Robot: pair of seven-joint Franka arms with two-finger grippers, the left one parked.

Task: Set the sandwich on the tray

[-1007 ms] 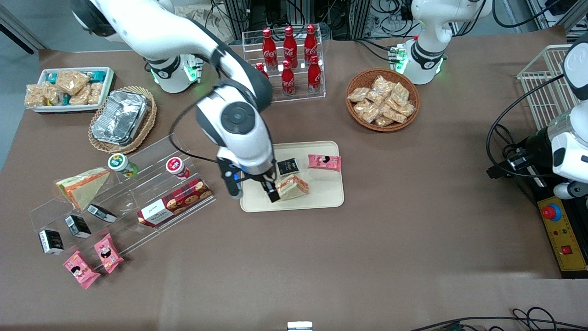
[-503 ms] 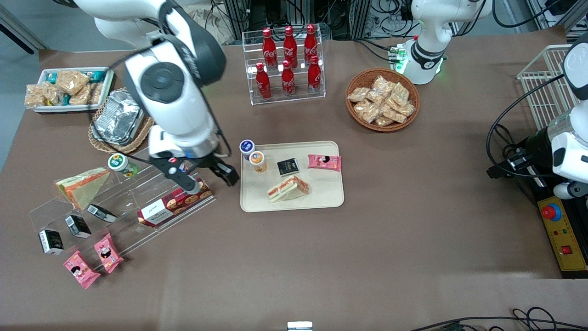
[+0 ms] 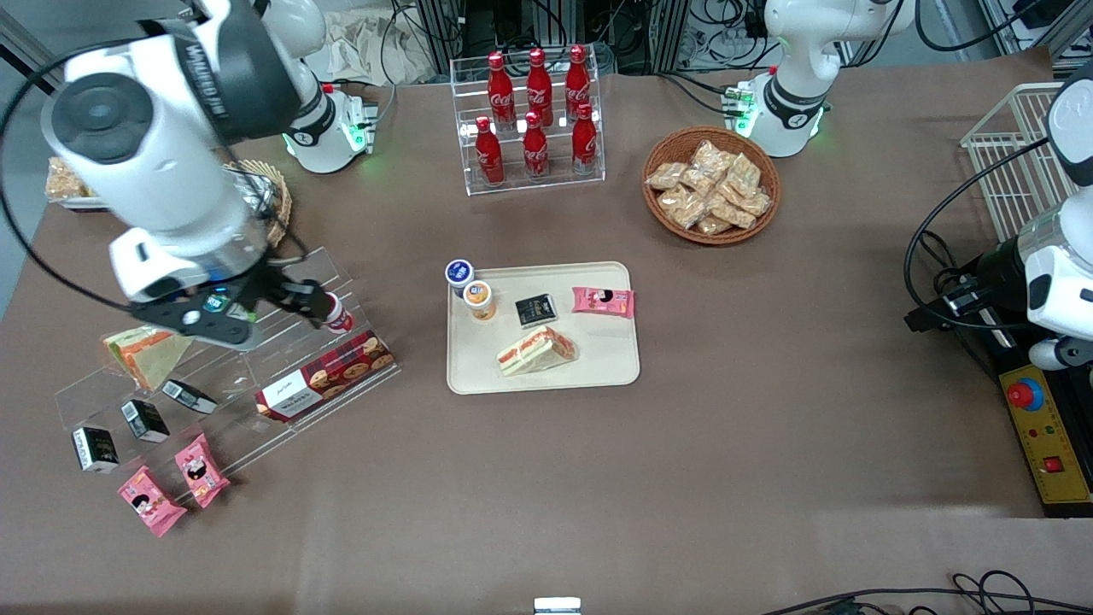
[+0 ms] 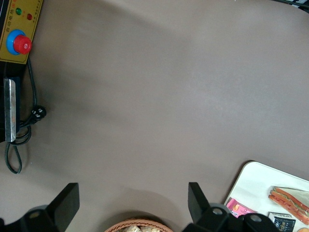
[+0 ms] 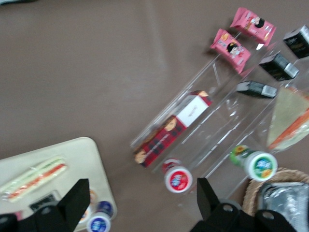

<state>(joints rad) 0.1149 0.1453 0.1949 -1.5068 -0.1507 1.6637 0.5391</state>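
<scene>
Sandwich lies flat on tray, frame centre, nothing touching it; placement looks done. Gripper hangs at frame left over the clear rack, jaws wide, empty. Another pick comes next, I'd judge.

The sandwich lies on the tray, nearer the front camera than a small pack. The tool, spread empty, hangs above the clear rack toward the working arm's end of the bench.
</scene>
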